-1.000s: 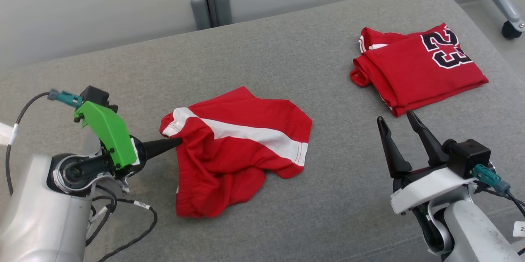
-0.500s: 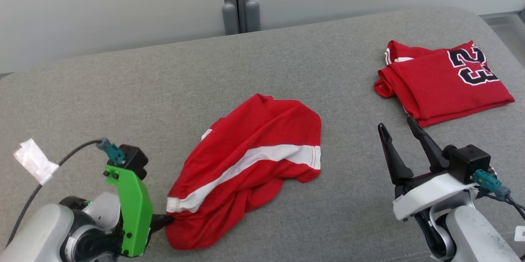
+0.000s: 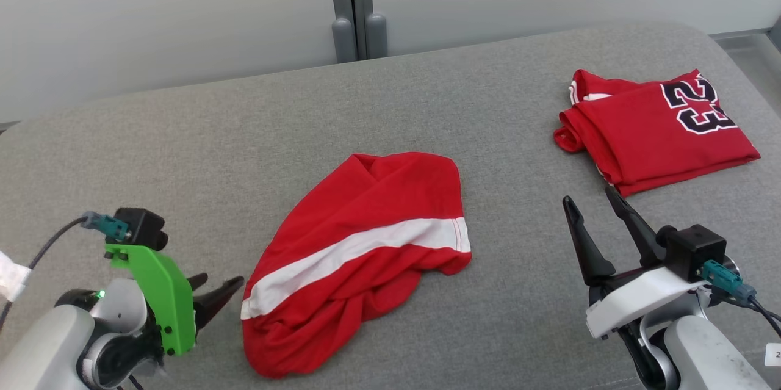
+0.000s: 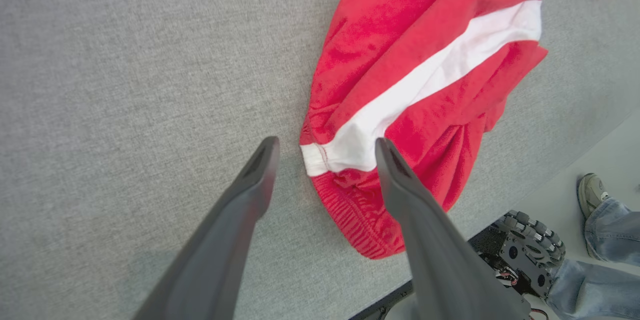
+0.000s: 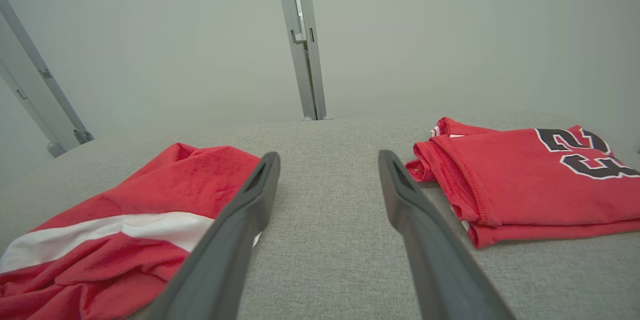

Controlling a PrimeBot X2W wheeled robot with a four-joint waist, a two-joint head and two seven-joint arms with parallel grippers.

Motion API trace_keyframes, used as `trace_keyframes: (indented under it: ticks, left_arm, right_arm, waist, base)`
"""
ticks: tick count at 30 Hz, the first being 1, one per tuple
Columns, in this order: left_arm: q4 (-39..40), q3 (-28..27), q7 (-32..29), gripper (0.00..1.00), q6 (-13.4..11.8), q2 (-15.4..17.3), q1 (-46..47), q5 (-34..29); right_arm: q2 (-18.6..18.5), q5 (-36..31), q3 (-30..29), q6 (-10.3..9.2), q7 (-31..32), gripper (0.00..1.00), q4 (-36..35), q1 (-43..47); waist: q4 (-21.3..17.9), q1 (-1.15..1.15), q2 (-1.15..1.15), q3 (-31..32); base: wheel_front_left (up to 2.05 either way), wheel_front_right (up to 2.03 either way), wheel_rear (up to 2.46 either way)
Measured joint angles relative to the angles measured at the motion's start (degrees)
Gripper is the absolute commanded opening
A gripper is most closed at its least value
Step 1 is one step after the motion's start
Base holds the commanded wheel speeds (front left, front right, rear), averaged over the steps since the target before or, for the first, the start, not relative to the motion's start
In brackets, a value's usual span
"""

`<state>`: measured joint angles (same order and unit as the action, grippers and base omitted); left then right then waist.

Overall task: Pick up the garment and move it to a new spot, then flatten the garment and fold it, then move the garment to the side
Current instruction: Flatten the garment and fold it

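Two gaping: left claw (image 3: 221, 283), right claw (image 3: 589, 196) | garment (image 3: 366, 237): crumpled red knit, white stripe

You have bare grey cushion (image 3: 183, 133) all along the left and far side, free for passing. Crumpled red shorts (image 3: 366, 243) lie mid-surface, their waistband just beside your left gripper (image 3: 221, 283), its jaws spread. A folded red jersey (image 3: 653, 133) fills the far right, just beyond your right gripper (image 3: 589, 196), also spread. Between the garments runs a bare strip. A wall (image 3: 183, 11) closes the far edge, with a person's shoe (image 4: 590, 190) on the floor off the near edge
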<state>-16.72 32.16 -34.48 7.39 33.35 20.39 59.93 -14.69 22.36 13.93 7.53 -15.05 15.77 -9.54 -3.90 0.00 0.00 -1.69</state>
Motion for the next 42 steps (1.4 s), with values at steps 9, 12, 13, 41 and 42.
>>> trace_keyframes:
  ticks: [9,12,13,41,42]
  left_arm:
    - [8.46,-6.16,23.14,1.0,-3.9,2.68,-1.42,-6.23]
    - [9.74,-7.49,33.09,1.0,-9.27,0.24,-4.97,-11.49]
    - [9.93,-8.06,35.71,1.0,-10.79,-0.65,-5.87,-12.35]
    - [8.2,-26.86,49.53,1.0,-8.88,-24.17,-22.09,-36.67]
    - [7.95,-27.33,49.52,1.0,-8.43,-24.54,-22.09,-37.09]
  right_arm:
    - [-0.01,-0.21,-1.57,0.0,0.0,1.0,-3.02,1.08]
    - [0.15,-0.79,-1.76,0.0,0.0,1.0,-3.7,1.8]
    - [0.16,-0.83,-1.75,0.0,0.0,1.0,-3.79,2.02]
    - [1.33,-4.33,-2.12,0.0,0.0,1.0,-5.01,5.6]
    - [1.31,-4.33,-2.08,0.0,0.0,1.0,-4.89,5.6]
  waist:
    - [1.03,0.0,0.0,1.2]
    - [1.6,0.0,0.0,1.48]
    - [1.76,0.0,0.0,1.57]
    - [2.61,0.0,0.0,2.95]
    - [2.56,0.0,0.0,2.97]
  base:
    - [0.0,0.0,0.0]
    - [0.0,0.0,0.0]
    - [0.0,0.0,0.0]
    - [0.0,0.0,0.0]
    - [0.0,0.0,0.0]
